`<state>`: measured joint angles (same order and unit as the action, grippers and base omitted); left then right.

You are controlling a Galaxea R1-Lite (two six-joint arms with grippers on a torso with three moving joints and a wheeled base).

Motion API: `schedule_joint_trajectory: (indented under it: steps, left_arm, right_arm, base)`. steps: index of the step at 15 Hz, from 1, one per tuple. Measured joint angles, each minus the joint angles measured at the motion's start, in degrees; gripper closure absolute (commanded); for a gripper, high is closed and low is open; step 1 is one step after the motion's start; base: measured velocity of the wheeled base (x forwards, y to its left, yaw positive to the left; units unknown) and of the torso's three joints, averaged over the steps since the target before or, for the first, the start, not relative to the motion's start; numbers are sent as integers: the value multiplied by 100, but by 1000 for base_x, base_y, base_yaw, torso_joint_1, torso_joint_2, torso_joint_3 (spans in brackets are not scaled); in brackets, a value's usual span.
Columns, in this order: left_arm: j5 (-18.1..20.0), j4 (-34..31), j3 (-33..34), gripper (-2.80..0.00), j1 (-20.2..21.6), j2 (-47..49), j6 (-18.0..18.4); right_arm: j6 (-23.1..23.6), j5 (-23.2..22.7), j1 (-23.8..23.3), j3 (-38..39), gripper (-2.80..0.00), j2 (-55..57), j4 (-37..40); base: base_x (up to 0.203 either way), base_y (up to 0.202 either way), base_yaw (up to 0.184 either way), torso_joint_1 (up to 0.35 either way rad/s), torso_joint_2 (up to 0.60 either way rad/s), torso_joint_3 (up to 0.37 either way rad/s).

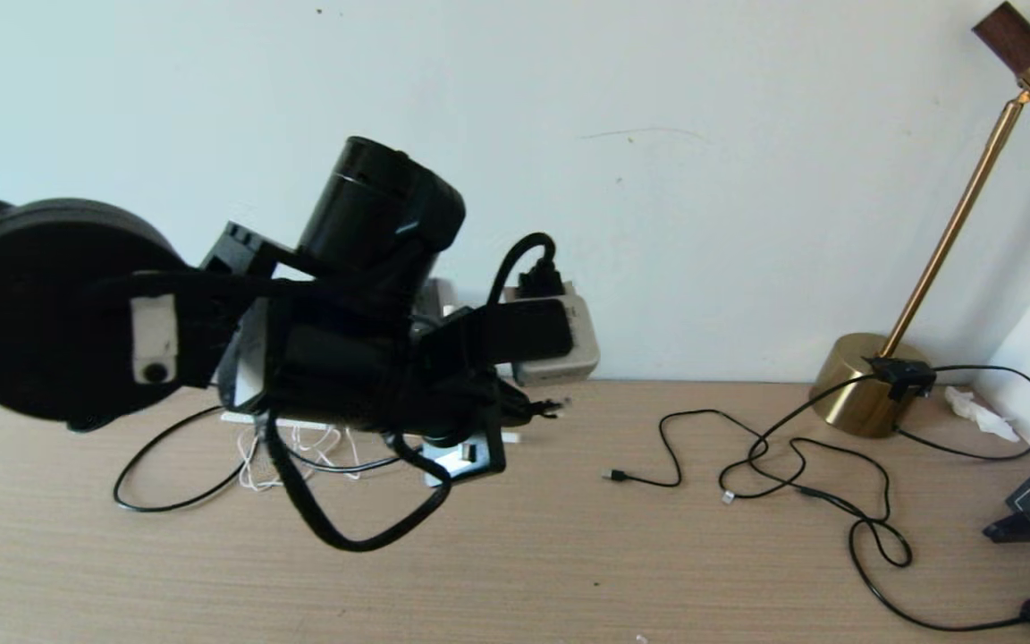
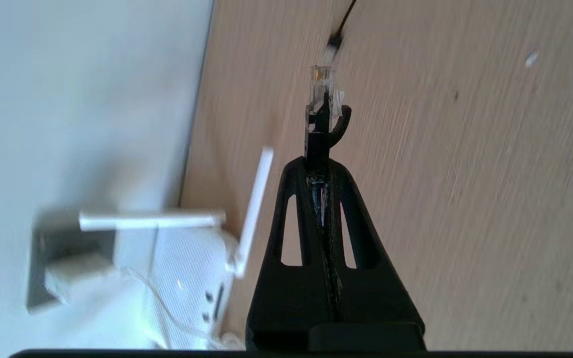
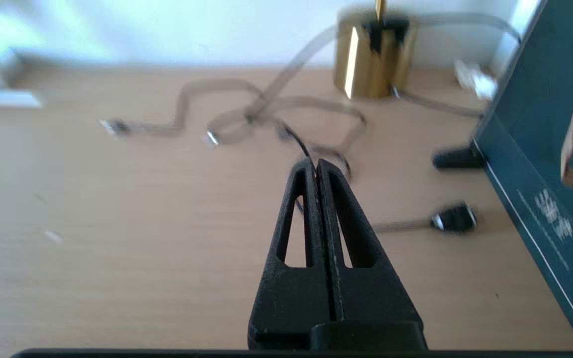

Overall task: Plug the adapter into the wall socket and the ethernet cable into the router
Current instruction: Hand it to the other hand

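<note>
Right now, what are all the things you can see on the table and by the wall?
Ethernet cable: one, black with a clear plug, plug held in the left gripper.
Router: one, white, on the table by the wall.
Adapter: one, white, in the wall socket, which is grey.
Thin cables: several, black, loose on the table.
Lamp: one, brass, far right.
Left gripper: shut on the cable.
Right gripper: shut, above the table.

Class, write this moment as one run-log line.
left pincer: shut on ethernet cable, plug clear of router | adapter: at wall socket | right pincer: shut, holding nothing
</note>
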<state>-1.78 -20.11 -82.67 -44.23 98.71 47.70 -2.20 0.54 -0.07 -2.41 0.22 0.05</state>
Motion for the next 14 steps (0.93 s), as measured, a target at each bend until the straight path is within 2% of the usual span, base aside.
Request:
schedule_joint_trajectory:
  steps: [2,3,5,7,8,9,11,14]
  left_arm:
    - [-97,203,-90,0,-207,94,60]
    - [-168,343,-94,0,-293,122,136]
    - [-259,494,-52,0,-422,120,214]
    - [-275,605,-26,0,-534,36,283]
    - [-283,619,-8,0,-640,-10,321]
    - [-285,639,24,0,-767,-51,338]
    - [-285,854,146,0,-991,-129,351]
    - [-296,1262,214,0,-1289,-99,362]
  right_arm:
    - [-334,-275,2,-626,0,248,397]
    - [-563,-559,2,-1006,0,532,700]
    - [-1164,-1591,0,-1663,0,1285,1140]
    - [-1711,-2805,0,-2143,0,2247,1103]
    - [-1901,-3319,0,-2303,-280,2767,924]
    - [-2063,-3729,0,-2444,-280,3287,659]
    - [-2328,-4225,12,-2748,-280,4174,183]
    - [-2470,-4587,348,-3031,-280,5027,-123]
  base:
    - [0,0,0,0,0,0]
    - [0,0,0,0,0,0]
    - [0,0,0,0,0,0]
    - [0,0,0,0,0,0]
    - [0,0,0,0,0,0]
    - [0,0,0,0,0,0]
    - [0,0,0,0,0,0]
    - [0,0,0,0,0,0]
